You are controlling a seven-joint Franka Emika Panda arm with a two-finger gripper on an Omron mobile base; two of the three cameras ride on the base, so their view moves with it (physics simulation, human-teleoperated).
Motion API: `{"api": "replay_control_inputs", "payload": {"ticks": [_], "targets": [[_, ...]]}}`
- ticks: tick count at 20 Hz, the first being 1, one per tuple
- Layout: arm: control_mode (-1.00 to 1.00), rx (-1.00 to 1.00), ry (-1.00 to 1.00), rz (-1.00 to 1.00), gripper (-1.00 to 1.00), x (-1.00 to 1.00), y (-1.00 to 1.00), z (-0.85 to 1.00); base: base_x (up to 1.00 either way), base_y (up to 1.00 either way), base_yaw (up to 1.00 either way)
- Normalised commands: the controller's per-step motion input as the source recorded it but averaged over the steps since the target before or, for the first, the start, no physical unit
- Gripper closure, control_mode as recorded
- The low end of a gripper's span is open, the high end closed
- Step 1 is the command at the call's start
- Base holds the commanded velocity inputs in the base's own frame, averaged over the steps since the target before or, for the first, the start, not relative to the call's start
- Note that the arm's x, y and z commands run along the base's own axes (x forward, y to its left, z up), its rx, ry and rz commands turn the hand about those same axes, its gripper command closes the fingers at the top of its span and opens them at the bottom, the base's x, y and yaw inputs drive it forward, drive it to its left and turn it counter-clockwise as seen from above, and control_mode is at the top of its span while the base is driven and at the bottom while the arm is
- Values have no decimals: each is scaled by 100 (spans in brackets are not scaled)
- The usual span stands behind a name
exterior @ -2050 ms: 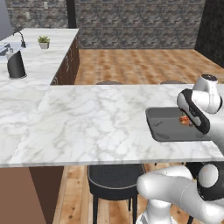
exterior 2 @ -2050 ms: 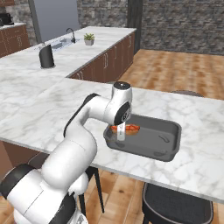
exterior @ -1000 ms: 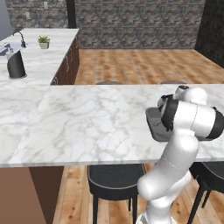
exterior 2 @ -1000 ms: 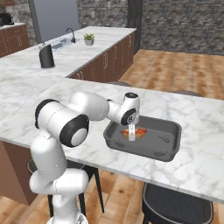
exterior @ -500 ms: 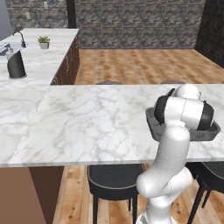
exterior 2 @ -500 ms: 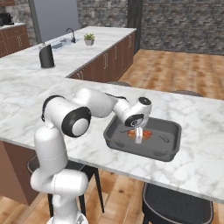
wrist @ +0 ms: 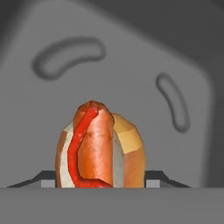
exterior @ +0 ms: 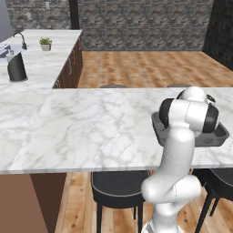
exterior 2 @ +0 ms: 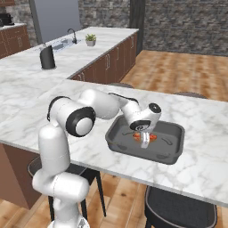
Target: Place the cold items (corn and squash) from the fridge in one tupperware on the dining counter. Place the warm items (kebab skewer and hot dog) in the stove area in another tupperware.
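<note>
Pincer [exterior 2: 145, 143] was down inside the dark grey rectangular plastic tupperware tray [exterior 2: 173, 156], pointing at its floor. In the hand view the two finger tips stood either side of the red-orange hot dog in its tan bun [wrist: 99, 148], jaws partly apart and bracketing the bun. Whether the pads actually pressed on it I could not tell. The hot dog [exterior 2: 150, 137] sat low in the tray, at or just above the floor.

Change over the last two seconds: the white arm swung from the near-left rim of the tray across to its middle, carrying the hot dog with it; the wrist rolled over so that the hand went from hanging nearly straight down to leaning at a tilt. The jaw gap held about steady through the last second. Judgement: first warm item was delivered into its container, with only the release left to do.

Outward: tray rested on the long white-grey marbled tabletop [exterior: 104, 127], towards its right end, with black stools [exterior: 119, 190] tucked under the near edge. No second item could be made out in the tray. Far left, on the other marbled run, a black kettle-like jug [exterior: 17, 68] and a small potted plant [exterior: 45, 43] stood near a sink faucet [exterior: 21, 39].
</note>
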Motion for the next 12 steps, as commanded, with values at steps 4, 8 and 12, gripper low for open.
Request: {"api": "replay_control_inputs", "payload": {"ticks": [4,8,12], "targets": [[-100,4,-6,0,-100,19,0,0,0,0,0],[-100,11,-10,1,-100,6,-13,0,0,0,0],[-100,1,-5,4,-100,-9,-11,11,0,0,0]]}}
